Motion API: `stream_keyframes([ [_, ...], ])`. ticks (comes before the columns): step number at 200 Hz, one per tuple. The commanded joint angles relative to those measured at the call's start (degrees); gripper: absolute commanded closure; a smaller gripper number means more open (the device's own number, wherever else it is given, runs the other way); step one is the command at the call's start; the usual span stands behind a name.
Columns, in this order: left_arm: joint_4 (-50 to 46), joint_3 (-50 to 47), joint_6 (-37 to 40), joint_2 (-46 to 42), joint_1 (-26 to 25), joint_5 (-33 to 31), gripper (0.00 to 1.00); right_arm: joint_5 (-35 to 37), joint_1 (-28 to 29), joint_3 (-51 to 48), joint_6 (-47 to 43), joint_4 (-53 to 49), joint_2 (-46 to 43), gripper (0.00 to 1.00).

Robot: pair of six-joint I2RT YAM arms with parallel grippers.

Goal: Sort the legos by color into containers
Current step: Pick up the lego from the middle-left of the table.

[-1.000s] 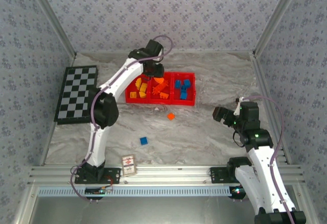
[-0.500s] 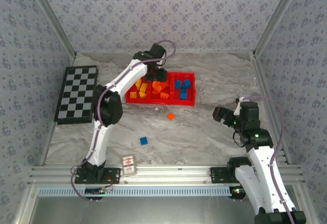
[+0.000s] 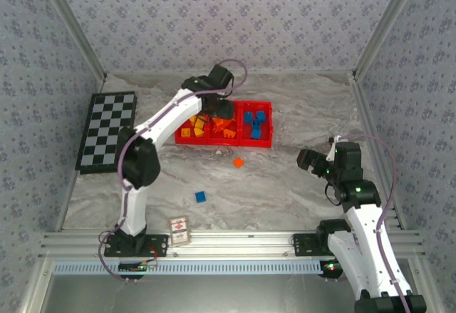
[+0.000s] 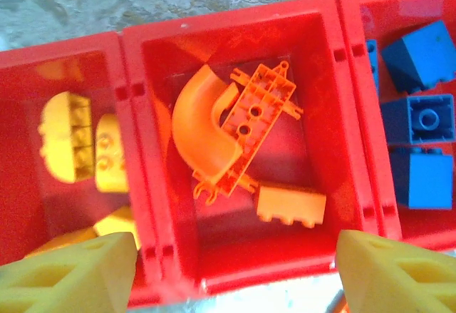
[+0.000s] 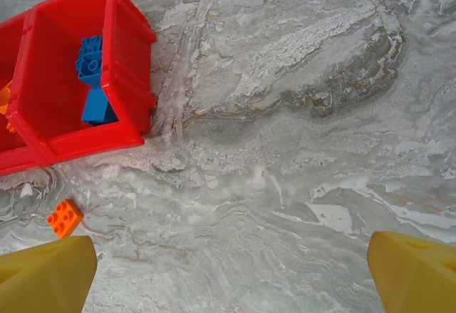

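The red tray (image 3: 242, 142) lies at the table's back centre, its compartments holding yellow, orange and blue legos. My left gripper (image 3: 217, 106) hovers over the middle compartment (image 4: 135, 149), open (image 4: 235, 270), nothing between its fingers. Below it lie a curved orange piece (image 4: 199, 124), a long orange plate (image 4: 256, 117) and a small orange brick (image 4: 291, 204). Yellow bricks (image 4: 71, 145) fill the left compartment, blue ones (image 4: 424, 117) the right. An orange brick (image 3: 238, 162) and a blue brick (image 3: 201, 197) lie loose on the table. My right gripper (image 3: 308, 160) hangs open (image 5: 231, 270) over bare marble, with the orange brick (image 5: 65, 217) to its left.
A black-and-white checkerboard (image 3: 107, 129) lies at the far left. A small white card with a red mark (image 3: 179, 230) sits near the front edge by the left arm's base. Patterned walls close in the table on three sides.
My left gripper's jaws have opened over the middle compartment and the wrist has shifted slightly toward the front. The right arm has not moved.
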Motion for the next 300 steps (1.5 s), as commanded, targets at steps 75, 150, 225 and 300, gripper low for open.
stream_keyframes([
  [75,2.8,-43.4,-28.6,-28.2,-14.1,-7.6,0.05,-3.0,-1.4,-0.7,0.8,2.6,1.0,0.0],
  [150,3.1,-54.1,-50.6,-30.6,-22.7,-8.0,0.13,-4.3,-3.0,-0.8,1.0,2.7,1.9,0.0],
  [225,10.8,-60.2,-55.7,-28.6,-22.7,-3.7,0.31,-5.2,-3.8,-1.1,1.3,3.0,1.9,0.0],
  [300,11.3,-60.4,-54.7,-25.6,-22.5,-2.1,0.43,-6.1,-5.2,-1.3,1.5,3.2,2.1,0.0],
])
